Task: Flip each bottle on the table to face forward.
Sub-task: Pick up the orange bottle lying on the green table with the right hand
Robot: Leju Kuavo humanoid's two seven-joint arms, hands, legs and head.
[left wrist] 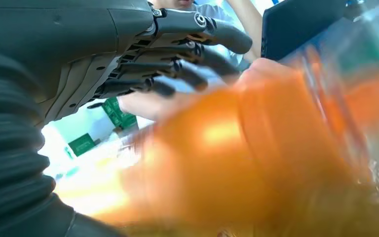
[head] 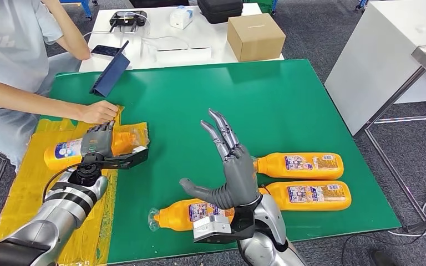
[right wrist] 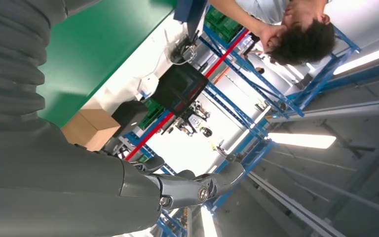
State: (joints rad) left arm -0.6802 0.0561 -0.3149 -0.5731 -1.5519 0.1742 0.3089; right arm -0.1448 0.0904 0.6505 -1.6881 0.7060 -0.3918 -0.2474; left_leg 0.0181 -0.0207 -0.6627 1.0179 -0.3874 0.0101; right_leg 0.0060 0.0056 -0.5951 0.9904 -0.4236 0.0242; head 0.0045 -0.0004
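Note:
Several orange bottles lie on the green table mat [head: 266,94]. One bottle [head: 64,153] rests on a yellow plastic sheet [head: 25,188] at the left. My left hand [head: 97,141] lies over its middle, and a person's hand [head: 99,112] touches the spot just behind. In the left wrist view my fingers [left wrist: 177,64] stretch out above the blurred bottle [left wrist: 237,163] with a gap between. My right hand [head: 230,166] is raised, fingers spread, holding nothing, above a bottle [head: 177,216] near the front edge. Two more bottles [head: 299,165] [head: 310,195] lie side by side to its right.
A person sits at the left edge [head: 11,50]. A blue folder [head: 111,75] stands at the mat's far left corner. Behind it is a white table with a cardboard box [head: 255,36] and devices. Another white table [head: 383,61] stands at the right.

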